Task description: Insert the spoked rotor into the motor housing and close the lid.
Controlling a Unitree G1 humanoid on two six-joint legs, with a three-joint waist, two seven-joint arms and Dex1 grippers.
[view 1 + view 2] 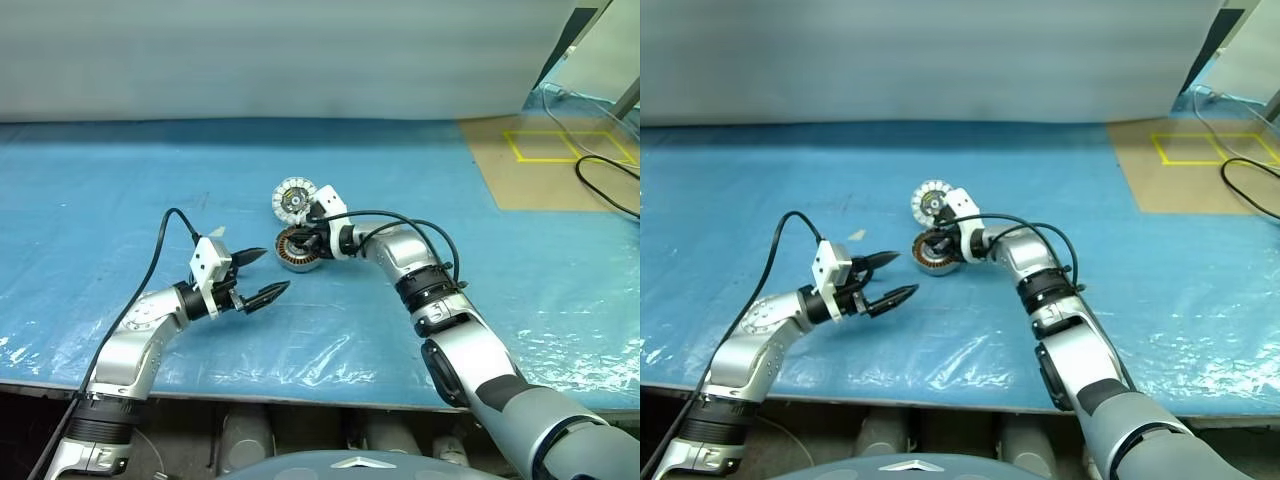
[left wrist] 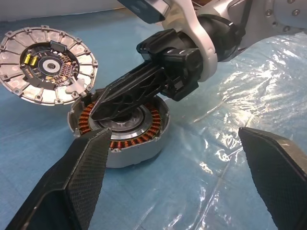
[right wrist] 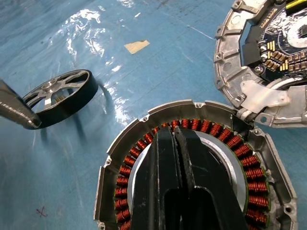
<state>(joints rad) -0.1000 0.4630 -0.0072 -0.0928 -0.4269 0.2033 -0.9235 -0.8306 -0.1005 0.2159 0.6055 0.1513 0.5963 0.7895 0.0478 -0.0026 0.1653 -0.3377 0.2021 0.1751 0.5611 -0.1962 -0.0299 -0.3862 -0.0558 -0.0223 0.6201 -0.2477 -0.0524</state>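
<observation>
The motor housing (image 1: 292, 260), a grey cup with copper windings, sits mid-table on the blue sheet. My right gripper (image 3: 176, 133) is shut, its fingertips resting over the housing's silver centre hub with nothing between them. The lid (image 1: 294, 200) lies just behind the housing and touches its rim, with its circuit face and toothed rim tilted toward me. The spoked rotor (image 3: 61, 97), a black ring with shiny spokes, lies on the sheet to the housing's left, partly under a fingertip of my left gripper. My left gripper (image 1: 274, 271) hovers open and empty, pointing at the housing (image 2: 139, 148).
A crinkled blue plastic sheet (image 1: 120, 200) covers the table. A brown panel with a yellow tape square (image 1: 565, 145) and a black cable (image 1: 605, 185) lie at the back right. A scrap of tape (image 3: 136, 46) lies beyond the rotor. The table's front edge (image 1: 300, 385) is near.
</observation>
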